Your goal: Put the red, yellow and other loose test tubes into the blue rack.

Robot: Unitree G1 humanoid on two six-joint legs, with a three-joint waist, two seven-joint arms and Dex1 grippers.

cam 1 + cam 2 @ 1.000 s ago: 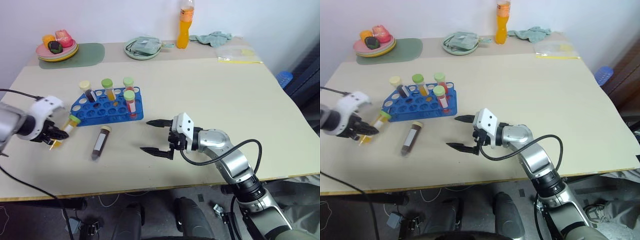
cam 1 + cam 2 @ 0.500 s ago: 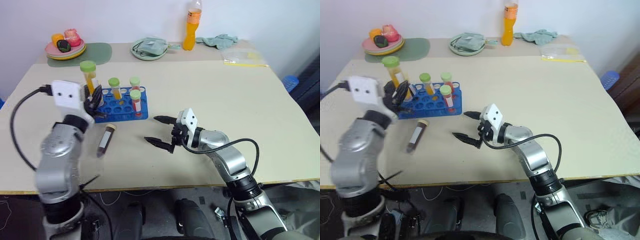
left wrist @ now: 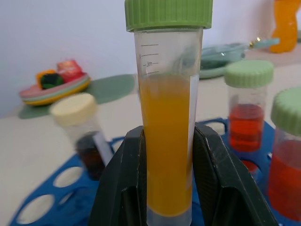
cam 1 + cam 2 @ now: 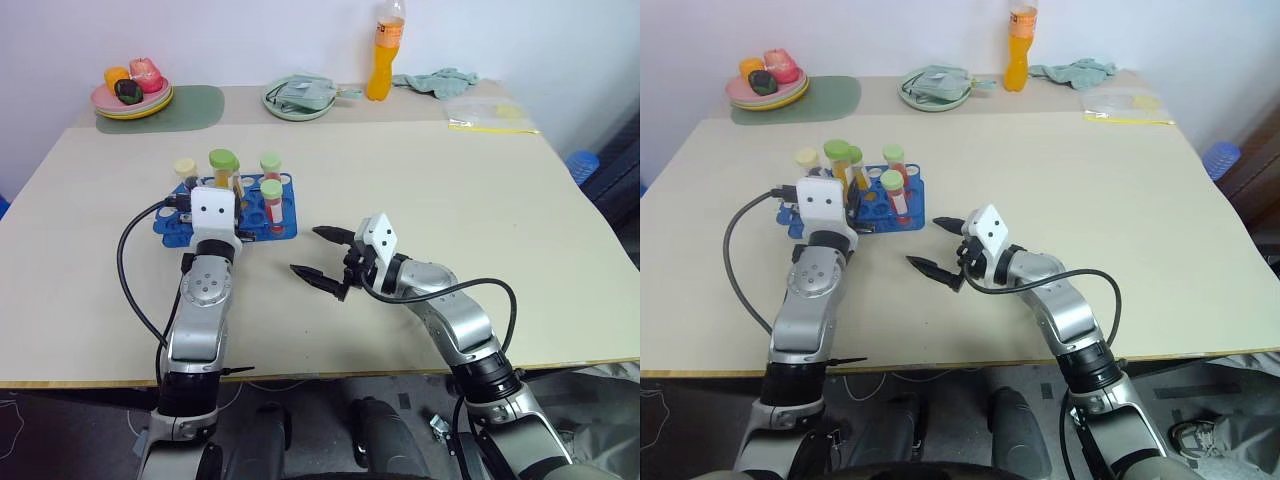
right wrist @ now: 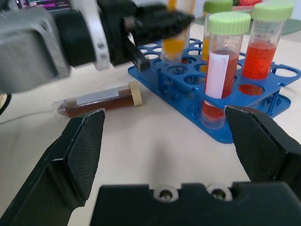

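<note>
Left gripper (image 3: 164, 179) was clamped on the yellow tube (image 3: 167, 141), green cap up, tube upright between the two black fingers (image 3: 124, 188). It was held above the near-left part of the blue rack (image 4: 285, 228), not yet seated in a hole as far as the views showed. Which hole lay beneath it could not be told.

In the rack stood several tubes: two red tubes (image 5: 218, 70) with green caps toward the right end, one behind the other; another green-capped tube with orange liquid farther back, partly hidden; and a cream-capped dark tube (image 3: 84, 136), tilted, at the left rear.

One dark brown tube (image 5: 101, 100) with a cream cap lay on its side on the table (image 4: 450, 180), just in front of the rack and touching nothing, cap toward the rack. In the head views it was hidden behind the left arm.

Right gripper (image 4: 322, 257) was spread wide and empty, pointing left toward the rack, low over the table and clear of both the rack and the lying tube.

At the back edge of the table: an orange bottle (image 4: 379, 55), a green cloth (image 4: 435, 78), a plate (image 4: 295, 97) with crumpled material, a green mat (image 4: 170, 108) and a plate of toy food (image 4: 132, 90). A plastic bag (image 4: 490, 112) lay at the right rear.
</note>
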